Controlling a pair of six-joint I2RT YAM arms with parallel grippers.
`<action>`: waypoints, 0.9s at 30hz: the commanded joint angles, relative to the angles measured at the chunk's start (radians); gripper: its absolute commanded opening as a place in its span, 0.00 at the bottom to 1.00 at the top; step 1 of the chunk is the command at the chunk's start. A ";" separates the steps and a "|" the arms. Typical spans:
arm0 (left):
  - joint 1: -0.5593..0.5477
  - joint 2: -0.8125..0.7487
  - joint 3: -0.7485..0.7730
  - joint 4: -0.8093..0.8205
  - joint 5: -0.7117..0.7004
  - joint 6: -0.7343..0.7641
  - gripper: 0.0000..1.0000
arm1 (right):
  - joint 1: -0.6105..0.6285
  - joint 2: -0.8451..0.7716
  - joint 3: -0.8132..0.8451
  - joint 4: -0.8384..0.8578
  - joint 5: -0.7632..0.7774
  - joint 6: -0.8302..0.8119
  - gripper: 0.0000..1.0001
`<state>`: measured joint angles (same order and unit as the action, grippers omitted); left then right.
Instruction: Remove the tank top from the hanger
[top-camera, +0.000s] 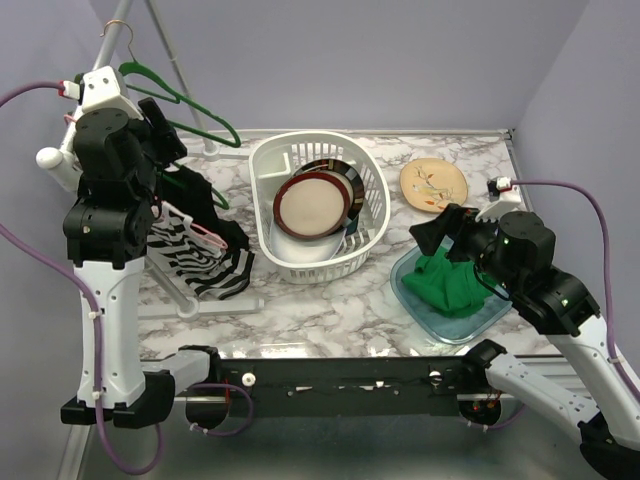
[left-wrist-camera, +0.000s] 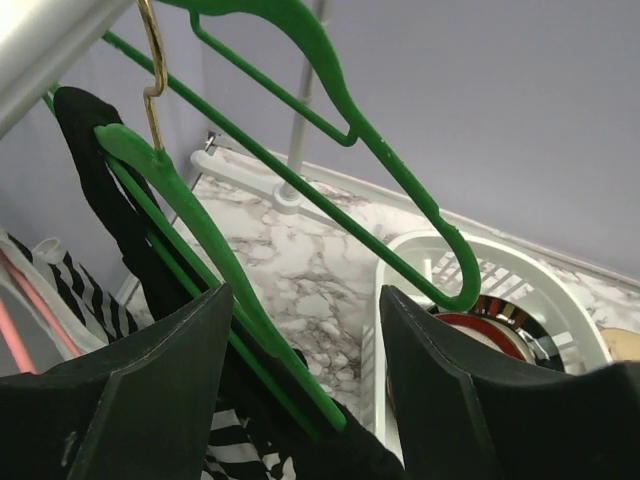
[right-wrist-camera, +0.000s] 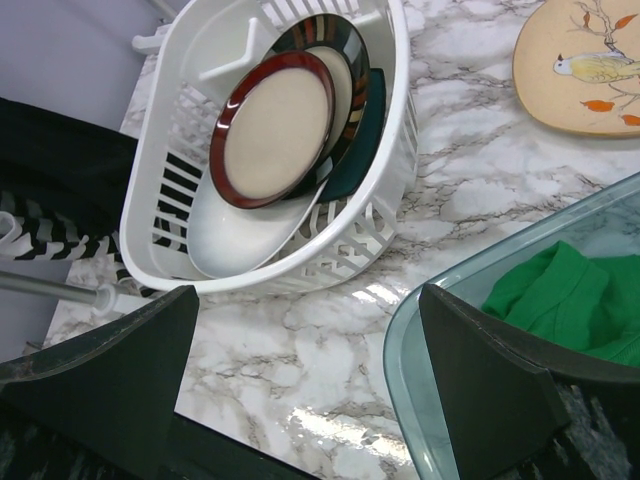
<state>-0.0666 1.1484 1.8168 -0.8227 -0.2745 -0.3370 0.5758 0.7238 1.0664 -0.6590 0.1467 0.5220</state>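
A black tank top (top-camera: 196, 189) hangs on a green hanger (left-wrist-camera: 190, 215) from the clothes rack at the table's left; its strap (left-wrist-camera: 105, 190) drapes over the hanger's shoulder. My left gripper (top-camera: 166, 136) is raised at the rack. In the left wrist view it (left-wrist-camera: 305, 295) is open, and the hanger's arm and the black cloth pass between its jaws without being clamped. My right gripper (top-camera: 440, 230) is open and empty. It hovers high over the marble (right-wrist-camera: 305, 290) between the basket and a glass dish.
An empty green hanger (left-wrist-camera: 330, 80) hangs from the rail (left-wrist-camera: 50, 50) beside the tank top's hanger. A zebra-striped garment (top-camera: 185, 255) hangs on a pink hanger below. A white basket (top-camera: 262, 160) of plates stands mid-table, with a tan plate (top-camera: 433, 185) and a glass dish (top-camera: 420, 310) holding green cloth (top-camera: 445, 280) at the right.
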 joint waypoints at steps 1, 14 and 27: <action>0.004 0.023 -0.010 -0.042 -0.091 0.018 0.68 | -0.002 0.003 0.010 0.009 -0.012 -0.017 1.00; 0.002 0.057 -0.040 -0.015 -0.094 -0.019 0.58 | -0.002 0.017 0.014 0.016 -0.033 -0.014 1.00; 0.002 0.089 -0.050 0.063 -0.042 -0.027 0.43 | -0.002 -0.026 -0.006 0.001 -0.019 -0.017 1.00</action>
<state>-0.0673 1.2297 1.7428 -0.7853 -0.3489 -0.3534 0.5758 0.7128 1.0664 -0.6586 0.1360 0.5213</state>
